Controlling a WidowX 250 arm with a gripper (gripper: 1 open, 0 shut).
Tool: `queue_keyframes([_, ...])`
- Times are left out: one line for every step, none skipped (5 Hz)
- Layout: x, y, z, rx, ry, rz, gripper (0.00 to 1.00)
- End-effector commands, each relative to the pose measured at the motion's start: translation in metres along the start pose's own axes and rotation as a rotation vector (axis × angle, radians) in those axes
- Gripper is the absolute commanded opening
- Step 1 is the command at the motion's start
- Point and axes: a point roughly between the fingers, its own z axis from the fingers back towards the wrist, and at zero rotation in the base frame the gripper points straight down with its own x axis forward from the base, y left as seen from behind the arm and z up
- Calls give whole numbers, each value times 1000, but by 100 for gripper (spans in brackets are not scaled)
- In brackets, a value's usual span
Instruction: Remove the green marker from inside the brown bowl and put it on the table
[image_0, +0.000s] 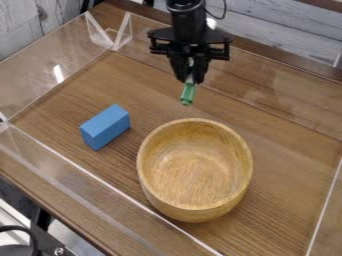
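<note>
Jaws clamped on the marker, beyond the bowl: lower it gently until it rests on the surface, then release.

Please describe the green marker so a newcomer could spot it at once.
Find the large round light-brown wooden bowl on the brown wood-grain table. Behind it, the black gripper holds a slim green-capped marker, pointing down. Unlike the chunky blue block, it is thin and airborne.

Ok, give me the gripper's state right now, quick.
Gripper: closed on the green marker, holding it cap-down above the table, outside the bowl.
</note>
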Motion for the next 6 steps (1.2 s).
queue_keyframes([15,-5,13,-6,-67,-23,0])
queue_keyframes([16,-5,11,-4,-68,-32,0])
queue_keyframes([18,-6,8,-3,-67,-40,0])
queue_keyframes([18,-6,6,-1,-65,-50,0])
queue_keyframes([20,-4,2,-10,-59,-54,100])
queue_keyframes([23,2,2,-11,-57,-69,0])
